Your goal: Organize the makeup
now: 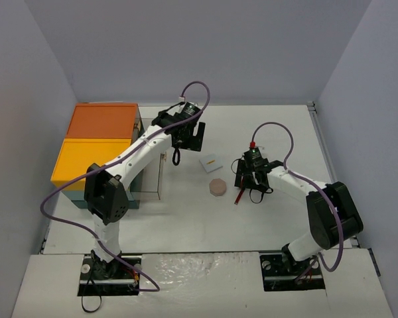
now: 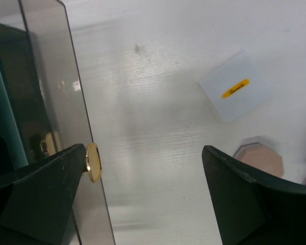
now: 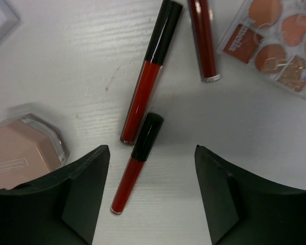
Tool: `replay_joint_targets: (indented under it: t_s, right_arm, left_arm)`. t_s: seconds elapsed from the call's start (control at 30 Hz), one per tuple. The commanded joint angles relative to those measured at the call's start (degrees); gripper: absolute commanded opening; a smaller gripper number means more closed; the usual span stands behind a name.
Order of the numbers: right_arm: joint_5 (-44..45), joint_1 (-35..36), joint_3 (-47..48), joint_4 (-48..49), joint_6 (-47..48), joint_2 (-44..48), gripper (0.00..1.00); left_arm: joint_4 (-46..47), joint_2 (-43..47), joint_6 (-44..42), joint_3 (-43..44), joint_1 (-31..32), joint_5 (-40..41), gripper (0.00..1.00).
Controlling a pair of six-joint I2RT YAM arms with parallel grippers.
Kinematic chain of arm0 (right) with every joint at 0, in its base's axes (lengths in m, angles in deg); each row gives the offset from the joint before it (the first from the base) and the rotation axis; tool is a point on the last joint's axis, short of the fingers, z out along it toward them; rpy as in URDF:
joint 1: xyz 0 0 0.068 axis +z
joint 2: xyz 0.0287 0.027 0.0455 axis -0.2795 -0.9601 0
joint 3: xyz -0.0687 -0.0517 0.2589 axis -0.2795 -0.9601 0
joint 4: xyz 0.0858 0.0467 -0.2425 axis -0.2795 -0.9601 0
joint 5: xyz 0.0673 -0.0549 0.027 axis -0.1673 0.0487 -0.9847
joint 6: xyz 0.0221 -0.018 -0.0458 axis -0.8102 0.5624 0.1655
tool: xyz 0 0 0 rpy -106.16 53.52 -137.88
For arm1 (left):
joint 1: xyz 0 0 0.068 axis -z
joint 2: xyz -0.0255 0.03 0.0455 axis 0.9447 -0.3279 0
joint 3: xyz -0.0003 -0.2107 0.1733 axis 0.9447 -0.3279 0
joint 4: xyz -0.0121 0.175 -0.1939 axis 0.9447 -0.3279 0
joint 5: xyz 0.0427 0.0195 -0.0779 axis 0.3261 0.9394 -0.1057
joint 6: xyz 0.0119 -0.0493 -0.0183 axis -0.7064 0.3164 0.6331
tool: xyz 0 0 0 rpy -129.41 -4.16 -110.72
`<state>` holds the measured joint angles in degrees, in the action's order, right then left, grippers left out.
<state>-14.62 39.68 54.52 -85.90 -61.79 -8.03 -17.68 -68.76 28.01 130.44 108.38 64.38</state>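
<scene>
My left gripper [image 2: 144, 153] is open beside the box's clear pulled-out drawer [image 2: 66, 102]; the drawer's gold knob [image 2: 92, 162] sits right at the left finger's tip. A white card with a yellow label [image 2: 234, 87] and a pink octagonal compact [image 2: 258, 158] lie on the table to its right. My right gripper [image 3: 151, 150] is open just above a short red lip-gloss tube [image 3: 136, 163] that lies between its fingers. A longer red tube [image 3: 150, 71], a third tube [image 3: 204, 41] and an eyeshadow palette [image 3: 278, 43] lie beyond it. The compact [image 3: 20, 153] is at its left.
The teal box with orange and yellow lids [image 1: 99, 142] stands at the left, its clear drawer pulled out toward the table's middle. In the top view the card [image 1: 211, 162] and compact [image 1: 217, 187] lie between the left gripper [image 1: 186, 139] and right gripper [image 1: 252, 182].
</scene>
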Motion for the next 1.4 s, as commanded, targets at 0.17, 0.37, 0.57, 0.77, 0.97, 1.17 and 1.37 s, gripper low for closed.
replay_joint_targets:
  t_s: [0.17, 0.37, 0.57, 0.77, 0.97, 1.17, 1.37]
  right_arm:
    - [3.3, 2.4, -4.7, 0.7, -5.7, -0.4, 0.38]
    - [2.8, 3.5, -6.6, -1.3, -6.8, 3.2, 0.03]
    - [0.4, 6.4, 2.2, -6.7, -4.6, 12.5, 0.0]
    - [-8.2, 9.4, 24.0, -5.0, -2.5, 8.6, 0.0]
    - [-15.8, 17.9, 42.4, 3.3, -4.9, -6.0, 0.0]
    - [-20.0, 23.3, 54.9, 10.1, -8.5, -20.3, 0.0]
    - [-20.2, 25.4, 59.5, 12.5, -8.9, -27.5, 0.18]
  left_arm:
    - [1.5, 18.3, -4.9, 6.3, 0.3, 0.7, 0.97]
    - [1.3, 27.3, -5.0, -0.3, -1.1, 0.8, 0.97]
    - [2.2, 36.6, -7.1, -9.2, -2.4, 1.0, 0.97]
    - [2.3, 44.1, -8.3, -17.2, -4.7, 3.1, 0.97]
    - [2.2, 51.0, -8.4, -22.0, -7.3, 4.7, 0.97]
    - [0.8, 55.3, -8.0, -24.9, -8.0, 7.2, 0.97]
    - [-1.0, 58.0, -6.6, -27.7, -8.2, 8.3, 0.97]
